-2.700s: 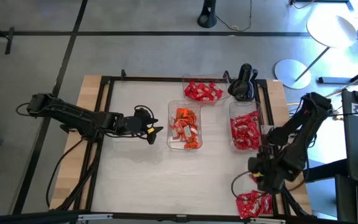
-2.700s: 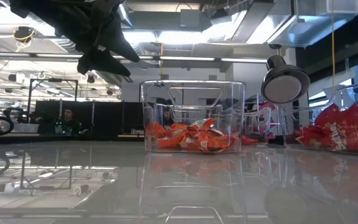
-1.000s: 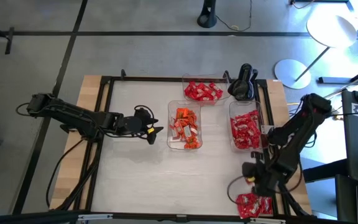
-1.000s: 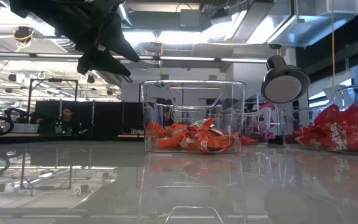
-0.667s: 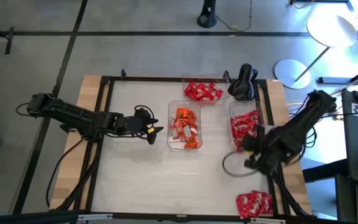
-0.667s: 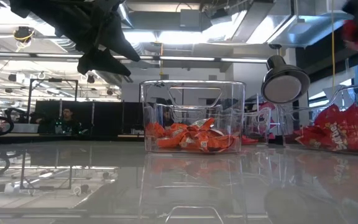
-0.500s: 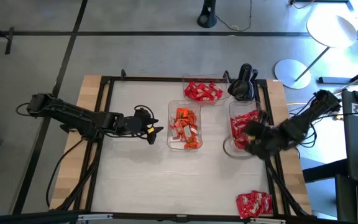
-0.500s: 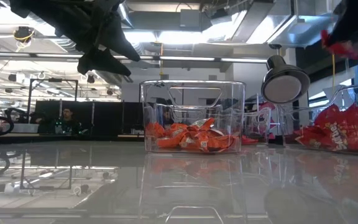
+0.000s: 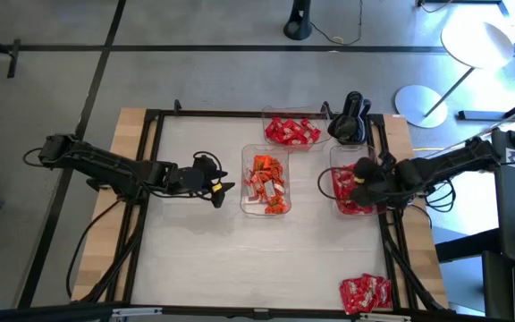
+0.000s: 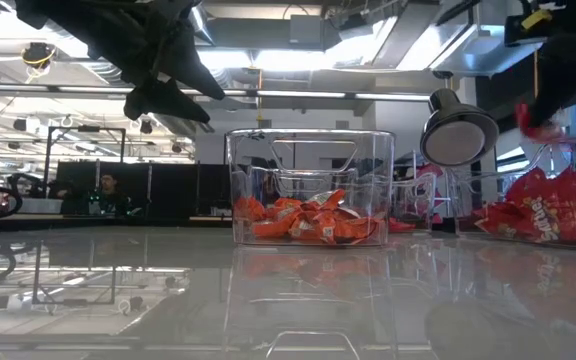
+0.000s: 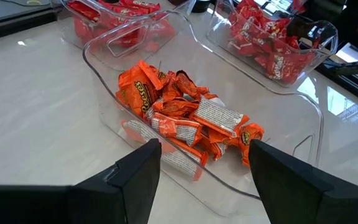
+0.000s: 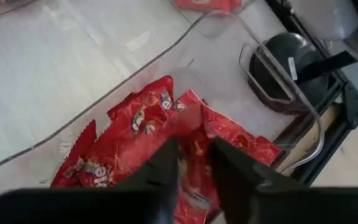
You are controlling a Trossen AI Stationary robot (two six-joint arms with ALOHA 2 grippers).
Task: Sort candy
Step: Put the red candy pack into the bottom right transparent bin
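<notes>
The right end effector [image 9: 358,182] hangs over the right-hand clear tray [image 9: 335,154], which is heaped with red candy with white marks [image 9: 354,199]. In the right wrist view its two dark fingers [image 12: 166,171] stand a little apart, straddling the red wrappers [image 12: 138,134] below; whether a piece sits between them cannot be told. In the low view a small red scrap [image 10: 530,125] shows just under that arm, above the red heap [image 10: 553,220].

The left end effector [image 9: 225,189] waits above the worktop [image 9: 204,250] just left of the middle tray [image 9: 249,207], its fingers spread wide with nothing between them. The left wrist view looks past them onto the orange candy [image 11: 185,118] lying in that tray.

A third tray [image 9: 271,119] at the far side holds red candy [image 9: 291,132] with white marks. A loose pile of red candy [image 9: 365,292] lies on the worktop at the near right corner, well apart from the trays.
</notes>
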